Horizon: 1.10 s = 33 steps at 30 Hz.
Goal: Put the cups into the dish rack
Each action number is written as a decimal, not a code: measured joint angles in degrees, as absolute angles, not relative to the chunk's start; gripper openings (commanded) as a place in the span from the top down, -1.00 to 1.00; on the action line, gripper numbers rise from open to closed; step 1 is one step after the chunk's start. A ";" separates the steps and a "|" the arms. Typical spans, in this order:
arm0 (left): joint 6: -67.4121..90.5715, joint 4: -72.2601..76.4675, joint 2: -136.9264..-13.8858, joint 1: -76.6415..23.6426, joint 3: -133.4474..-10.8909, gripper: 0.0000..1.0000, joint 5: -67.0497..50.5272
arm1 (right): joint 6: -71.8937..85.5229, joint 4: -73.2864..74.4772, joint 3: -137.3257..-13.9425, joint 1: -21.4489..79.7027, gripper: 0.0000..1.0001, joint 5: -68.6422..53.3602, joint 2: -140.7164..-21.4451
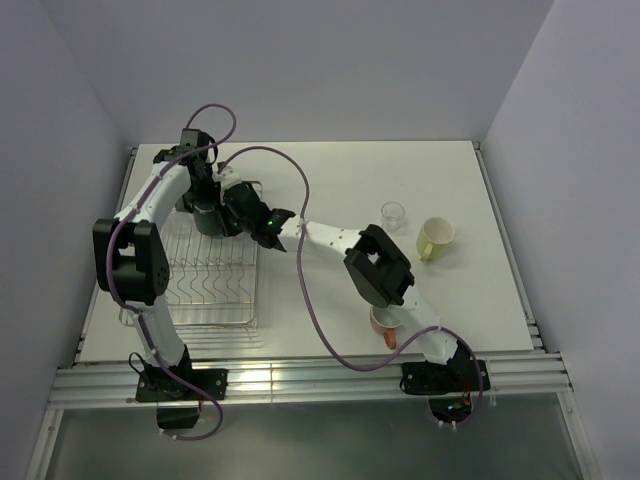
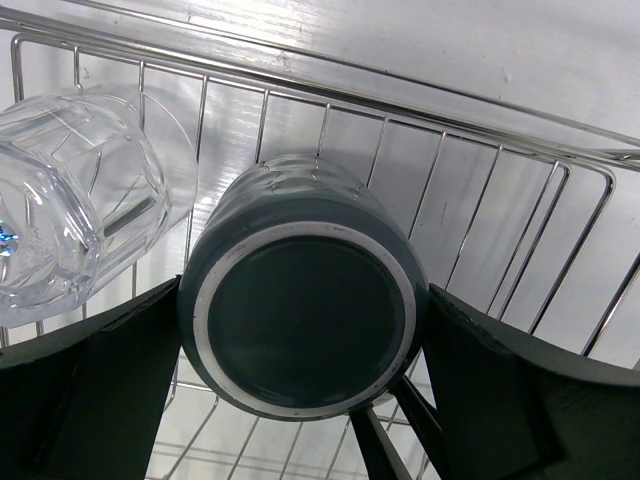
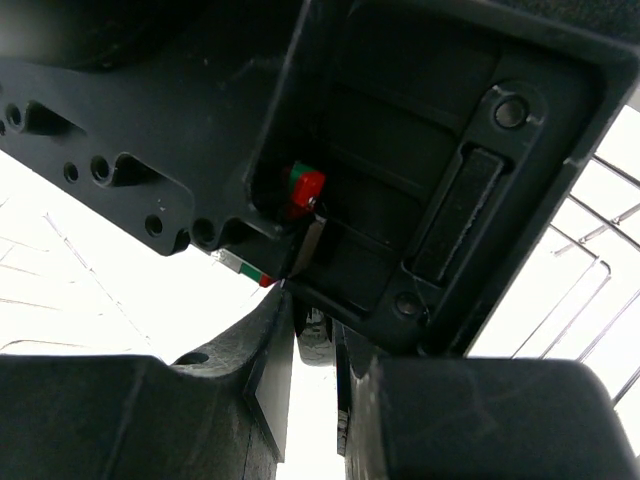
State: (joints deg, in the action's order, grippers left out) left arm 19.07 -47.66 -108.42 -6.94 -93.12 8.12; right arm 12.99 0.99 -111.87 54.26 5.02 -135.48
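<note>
A black mug [image 2: 305,310] stands upside down at the far end of the dish rack [image 1: 215,290], its base facing the left wrist camera. My left gripper [image 2: 303,295] is open wide, with a finger on each side of the mug. My right gripper [image 3: 318,320] reaches in from the right and is shut on a dark glossy piece, which looks like the mug's handle [image 2: 385,440]. A clear tumbler [image 2: 70,210] stands upside down in the rack beside the mug. On the table are another clear tumbler [image 1: 393,213], a pale yellow-green cup [image 1: 435,238] and an orange mug [image 1: 385,325], partly under the right arm.
The rack's wire wall [image 2: 450,180] runs just behind the mug. Both arms crowd the rack's far corner [image 1: 225,200], and the left gripper's black body [image 3: 400,150] fills the right wrist view. Purple cables [image 1: 300,200] loop over the table. Walls close in on three sides.
</note>
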 measured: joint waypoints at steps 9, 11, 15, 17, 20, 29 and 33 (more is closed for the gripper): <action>19.07 -47.55 -107.77 -6.94 -92.99 -0.99 8.47 | 12.84 0.47 -111.87 54.46 0.70 5.58 -135.48; 19.00 -47.48 -107.72 -6.94 -92.99 -0.98 8.45 | 12.60 0.40 -111.90 54.52 0.75 6.02 -135.48; 18.92 -47.42 -107.70 -6.94 -92.99 -0.98 8.45 | 12.32 0.49 -112.14 54.72 0.77 6.85 -135.68; 18.87 -47.44 -107.70 -6.94 -92.99 -0.99 8.45 | 12.16 0.45 -112.14 54.85 0.77 7.31 -135.76; 18.94 -47.42 -107.70 -6.94 -92.99 -0.98 8.43 | 12.03 0.34 -112.14 55.02 0.77 7.97 -135.92; 19.40 -47.66 -107.70 -6.94 -93.08 -0.99 7.79 | 11.86 0.71 -112.14 55.72 0.78 10.22 -136.33; 19.42 -47.88 -107.61 -7.01 -94.19 -0.98 7.73 | 11.62 0.95 -112.12 55.79 0.77 10.83 -136.55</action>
